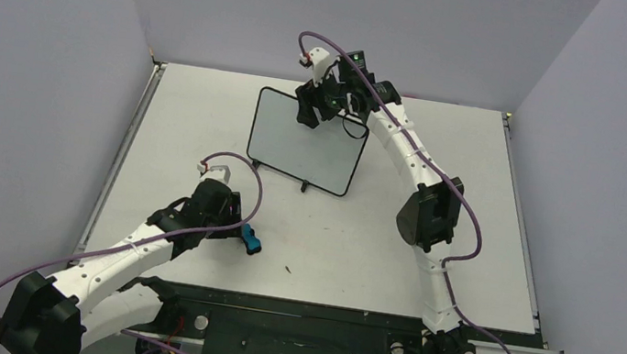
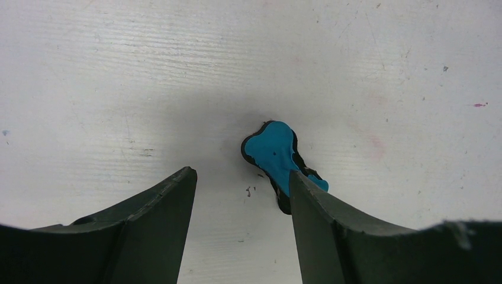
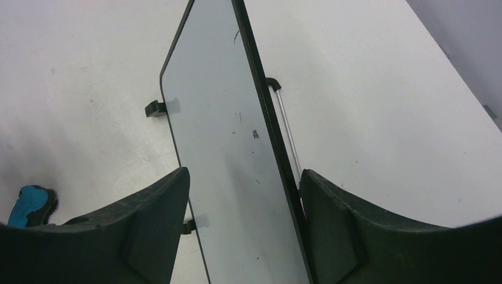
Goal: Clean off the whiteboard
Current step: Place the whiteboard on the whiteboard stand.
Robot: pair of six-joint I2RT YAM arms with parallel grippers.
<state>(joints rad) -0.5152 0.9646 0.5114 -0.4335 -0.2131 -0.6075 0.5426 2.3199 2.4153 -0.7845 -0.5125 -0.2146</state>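
Note:
The whiteboard [image 1: 305, 143] stands tilted on its thin black wire stand at the table's middle back; its face looks blank apart from a few tiny specks. My right gripper [image 1: 312, 107] is at its top edge, jaws open astride the board [image 3: 231, 148], the right finger close against the black frame. The small blue eraser [image 1: 252, 243] lies on the table at the front left. My left gripper [image 1: 239, 233] is open just above it. In the left wrist view the eraser [image 2: 273, 152] lies ahead of the jaws, its near end under the right finger [image 2: 319, 213].
The wire stand's rod [image 3: 285, 127] shows behind the board and a black foot clip [image 3: 155, 108] in front. The eraser also shows in the right wrist view [image 3: 29, 204]. Grey walls enclose the white table [image 1: 472, 209] on three sides.

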